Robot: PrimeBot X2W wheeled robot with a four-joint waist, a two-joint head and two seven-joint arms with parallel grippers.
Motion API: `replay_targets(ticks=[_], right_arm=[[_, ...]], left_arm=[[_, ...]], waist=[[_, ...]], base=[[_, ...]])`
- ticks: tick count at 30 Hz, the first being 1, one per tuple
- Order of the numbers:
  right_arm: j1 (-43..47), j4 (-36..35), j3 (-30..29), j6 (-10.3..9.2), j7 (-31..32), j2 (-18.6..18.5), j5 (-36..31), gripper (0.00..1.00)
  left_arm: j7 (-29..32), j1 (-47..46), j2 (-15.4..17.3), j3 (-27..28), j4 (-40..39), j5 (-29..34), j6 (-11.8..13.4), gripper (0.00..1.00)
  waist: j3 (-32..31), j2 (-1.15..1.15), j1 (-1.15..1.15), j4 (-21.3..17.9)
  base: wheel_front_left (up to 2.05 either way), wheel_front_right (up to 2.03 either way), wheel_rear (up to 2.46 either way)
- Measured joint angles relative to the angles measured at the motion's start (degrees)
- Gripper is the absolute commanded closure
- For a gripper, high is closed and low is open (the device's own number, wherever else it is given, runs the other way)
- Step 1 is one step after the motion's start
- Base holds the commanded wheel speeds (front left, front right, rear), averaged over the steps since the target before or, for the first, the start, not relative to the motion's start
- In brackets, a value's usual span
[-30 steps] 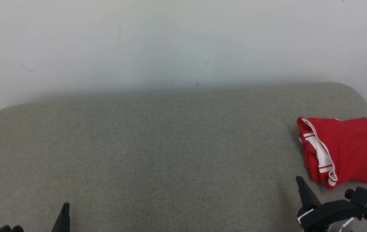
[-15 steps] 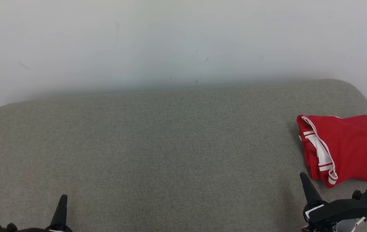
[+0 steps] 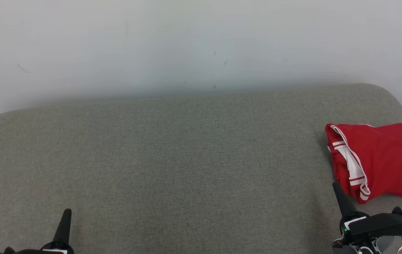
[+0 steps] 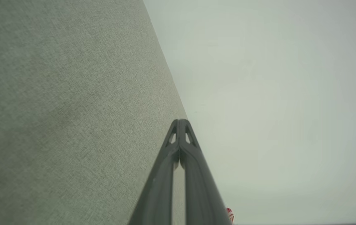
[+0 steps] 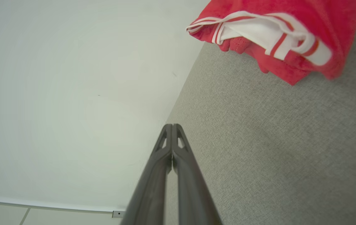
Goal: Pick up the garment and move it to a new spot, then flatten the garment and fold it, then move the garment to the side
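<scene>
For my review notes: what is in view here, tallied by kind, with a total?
red garment: 1
grippers: 2 (left gripper, right gripper, both shut and empty)
grey cushion: 1
Total: 4

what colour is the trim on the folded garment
White with red stripes, on a red garment; clearest in the right wrist view.

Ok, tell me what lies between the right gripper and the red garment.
Only bare grey cushion; the right wrist view shows it between the shut right gripper and the garment.
</scene>
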Motion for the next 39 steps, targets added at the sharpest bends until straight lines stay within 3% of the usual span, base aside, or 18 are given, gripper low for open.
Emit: replay_targets(ticks=[25,39], right_arm=[[-0.4,-0.9,-2.0,0.59,2.2,0.0,18.7,1.0],[-1.1,-1.2,-2.0,0.75,2.2,0.0,19.9,1.0]], left_arm=[[1.8,-2.5,-1.5,3.5,1.8,-18.3,-3.6,1.0],[2.0,-2.6,-1.6,3.6,2.0,-19.0,-4.0,1.0]], waist=[[1.2,0.0,0.0,-0.3],[1.3,0.0,0.0,-0.3]], base=[[0.0,0.0,0.0],[0.0,0.0,0.0]])
